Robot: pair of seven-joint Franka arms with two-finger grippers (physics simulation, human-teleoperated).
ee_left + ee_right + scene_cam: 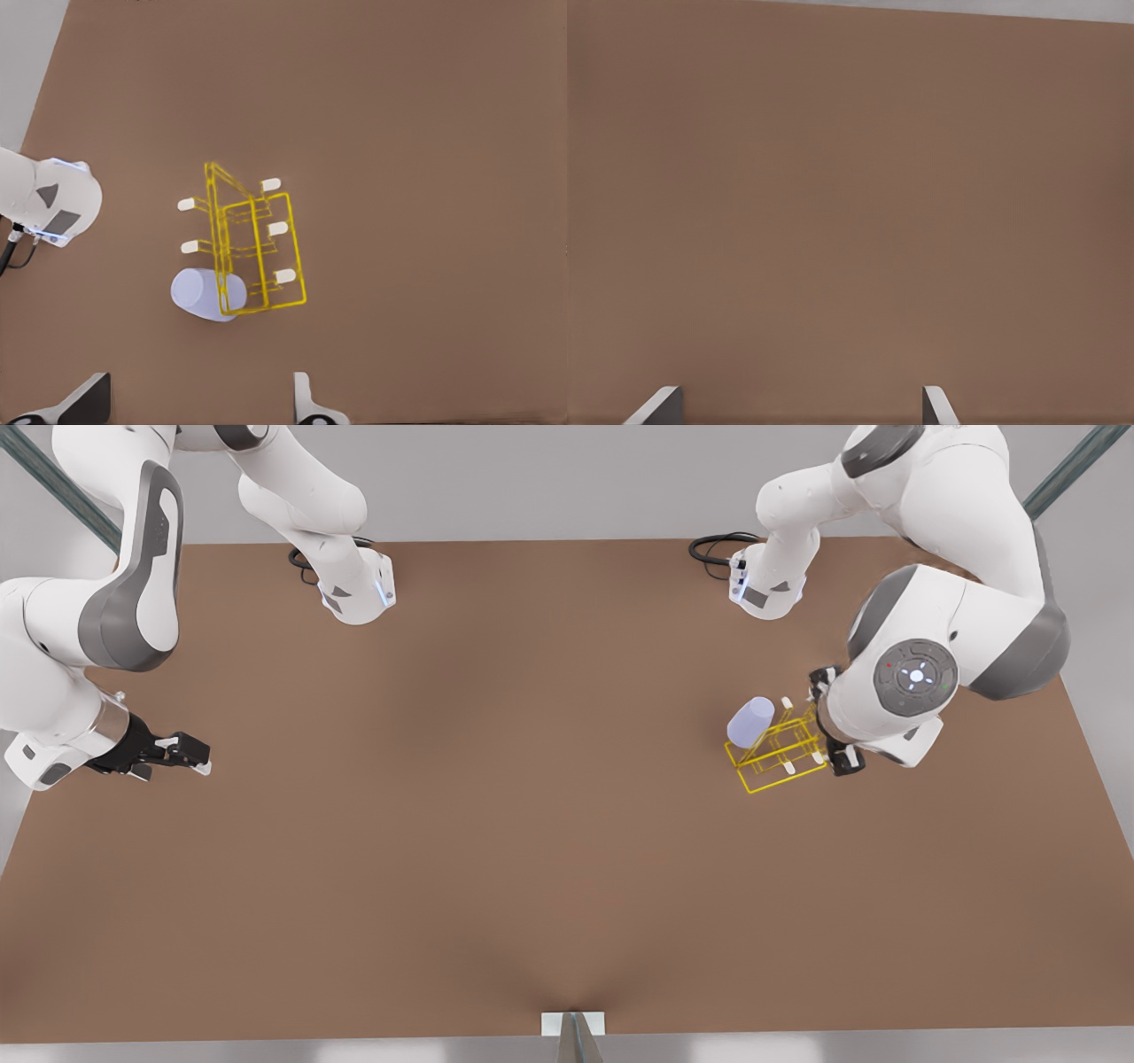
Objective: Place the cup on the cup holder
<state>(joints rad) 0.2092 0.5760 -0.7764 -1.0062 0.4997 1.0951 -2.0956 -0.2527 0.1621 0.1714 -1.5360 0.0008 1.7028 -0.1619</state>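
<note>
The lavender-blue cup (750, 721) (202, 294) sits tilted, mouth down, against one end of the yellow wire cup holder (780, 757) (257, 243), seemingly over one of its white-tipped pegs. My left gripper (837, 722) (197, 403) is open and empty, hovering over the holder's side toward the front view's right, apart from the cup. Far off at the front view's left, my right gripper (197, 757) (799, 405) waits open above bare brown table (850, 212).
Both arm bases (359, 589) (766, 589) stand at the table's back edge with black cables beside them; one base (49, 199) also appears in the left wrist view. A small white bracket (573, 1023) marks the front edge. Brown tabletop (496, 779) stretches between the arms.
</note>
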